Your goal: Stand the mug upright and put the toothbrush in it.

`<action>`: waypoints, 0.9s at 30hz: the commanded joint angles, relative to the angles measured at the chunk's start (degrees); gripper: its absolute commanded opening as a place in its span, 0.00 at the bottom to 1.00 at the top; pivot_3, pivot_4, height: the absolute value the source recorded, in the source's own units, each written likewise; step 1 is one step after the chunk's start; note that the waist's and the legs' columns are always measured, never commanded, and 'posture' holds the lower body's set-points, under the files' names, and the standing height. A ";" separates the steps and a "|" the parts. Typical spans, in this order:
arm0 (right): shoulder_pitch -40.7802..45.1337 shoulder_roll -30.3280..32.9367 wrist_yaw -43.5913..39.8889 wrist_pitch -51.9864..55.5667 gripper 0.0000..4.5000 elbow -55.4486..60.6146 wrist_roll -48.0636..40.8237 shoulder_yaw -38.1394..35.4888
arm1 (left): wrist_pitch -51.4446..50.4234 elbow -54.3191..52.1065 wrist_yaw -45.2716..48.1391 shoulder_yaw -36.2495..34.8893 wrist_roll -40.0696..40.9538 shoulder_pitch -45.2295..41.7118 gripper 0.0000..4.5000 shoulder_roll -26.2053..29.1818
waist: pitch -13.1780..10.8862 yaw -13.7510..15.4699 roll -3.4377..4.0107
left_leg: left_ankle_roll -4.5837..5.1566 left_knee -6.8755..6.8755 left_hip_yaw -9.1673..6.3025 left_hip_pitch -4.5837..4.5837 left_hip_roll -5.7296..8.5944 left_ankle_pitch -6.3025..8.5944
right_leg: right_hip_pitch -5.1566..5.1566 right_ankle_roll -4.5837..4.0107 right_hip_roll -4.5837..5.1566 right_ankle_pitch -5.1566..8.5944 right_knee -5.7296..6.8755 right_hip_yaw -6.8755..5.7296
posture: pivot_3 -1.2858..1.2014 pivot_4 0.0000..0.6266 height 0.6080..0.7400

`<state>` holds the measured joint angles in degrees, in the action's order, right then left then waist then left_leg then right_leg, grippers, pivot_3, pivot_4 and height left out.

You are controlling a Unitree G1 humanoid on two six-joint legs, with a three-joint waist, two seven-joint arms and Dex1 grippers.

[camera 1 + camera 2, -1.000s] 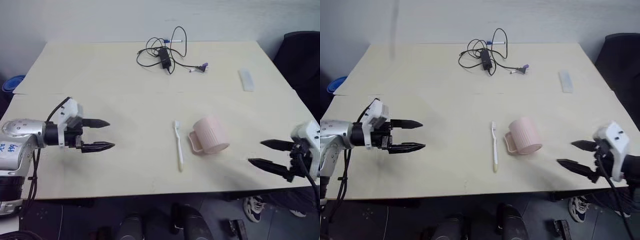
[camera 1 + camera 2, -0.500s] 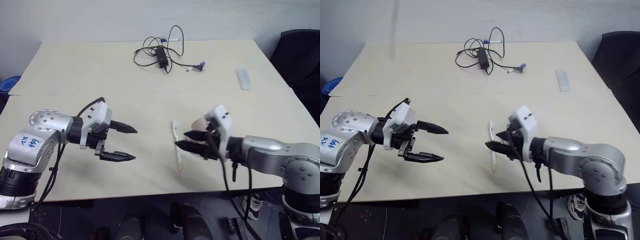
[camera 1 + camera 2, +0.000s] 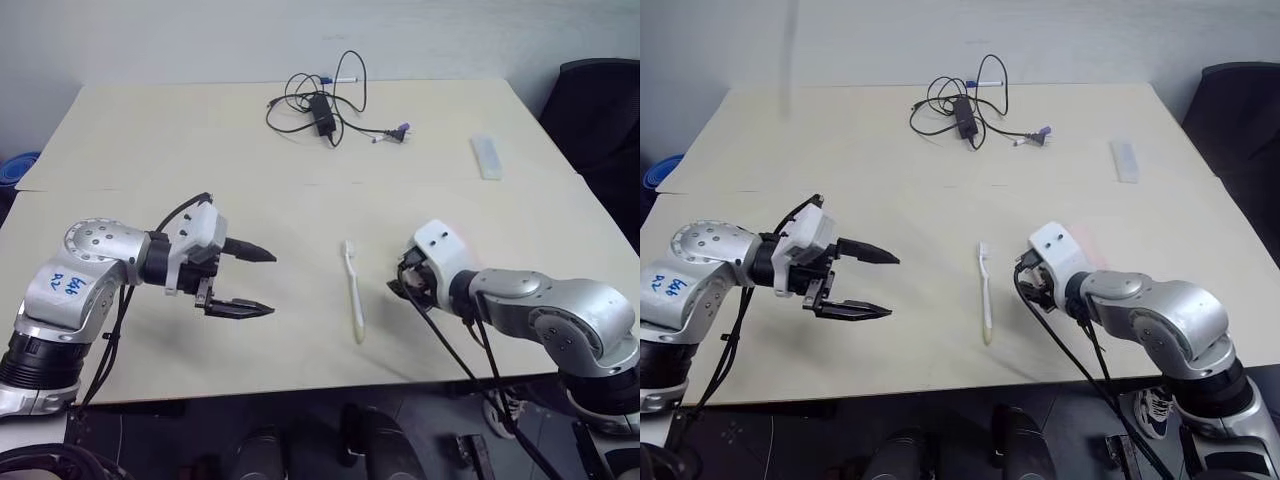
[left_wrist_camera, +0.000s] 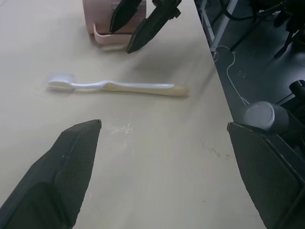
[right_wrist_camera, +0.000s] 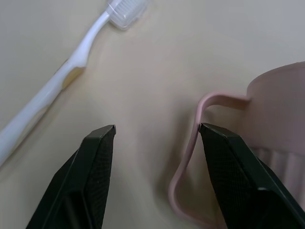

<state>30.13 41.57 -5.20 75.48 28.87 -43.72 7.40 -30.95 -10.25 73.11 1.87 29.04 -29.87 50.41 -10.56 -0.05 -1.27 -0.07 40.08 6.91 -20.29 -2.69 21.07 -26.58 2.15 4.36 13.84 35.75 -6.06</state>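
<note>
While lying overturned, the ribbed pale-pink mug (image 5: 267, 143) shows its loop handle.

pink ribbed mug (image 5: 281, 119) on its side, cream toothbrush (image 3: 354, 290) flat beside it

Black cable (image 3: 318, 105) and white bar (image 3: 487, 158) on table (image 3: 150, 140).

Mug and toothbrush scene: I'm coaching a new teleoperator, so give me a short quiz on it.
1. True or false: the toothbrush already stands in the mug.
2. Which end effector is at the mug's handle? A) left end effector B) right end effector C) neither
3. Fill in: the left end effector's jaws are ____ and hold nothing.

Key: 1. False, it lies flat on the table beside the mug. 2. B. 3. open.
</note>
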 commanded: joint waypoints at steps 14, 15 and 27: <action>-2.13 2.07 -10.02 -7.10 0.57 -4.69 13.99 2.62 | 1.98 -1.56 -3.39 -1.73 -0.01 1.20 1.00 -1.49 | 0.00 -0.02 0.00 | 0.01 -0.02 0.01 -0.01 -0.01 0.01 | -0.01 0.01 0.01 0.00 -0.04 0.00 | 0.52 0.24 1.00; -2.31 1.48 -10.37 -7.26 0.52 -5.09 14.22 2.30 | 1.95 -1.41 -3.41 -1.73 0.04 0.94 1.00 -1.49 | 0.00 -0.02 0.00 | 0.01 -0.02 0.02 0.00 -0.01 0.01 | 0.00 0.01 0.02 -0.01 -0.04 0.00 | 0.52 0.24 1.00; -2.03 -1.86 -14.32 -8.28 0.00 -6.86 14.41 -2.17 | 1.98 -1.39 -4.05 -2.32 -0.02 1.16 1.00 -1.22 | 0.00 0.01 0.00 | 0.02 -0.01 0.01 0.02 -0.01 0.01 | 0.02 0.02 0.03 -0.01 -0.04 -0.01 | 0.52 0.24 1.00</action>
<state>27.48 40.57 -18.38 67.67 21.99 -28.80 7.21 -29.38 -10.45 69.47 1.09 28.86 -28.58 48.78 -10.56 -0.04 -1.27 -0.05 40.07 6.92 -20.27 -2.70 21.08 -26.55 2.17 4.38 13.82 35.71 -6.06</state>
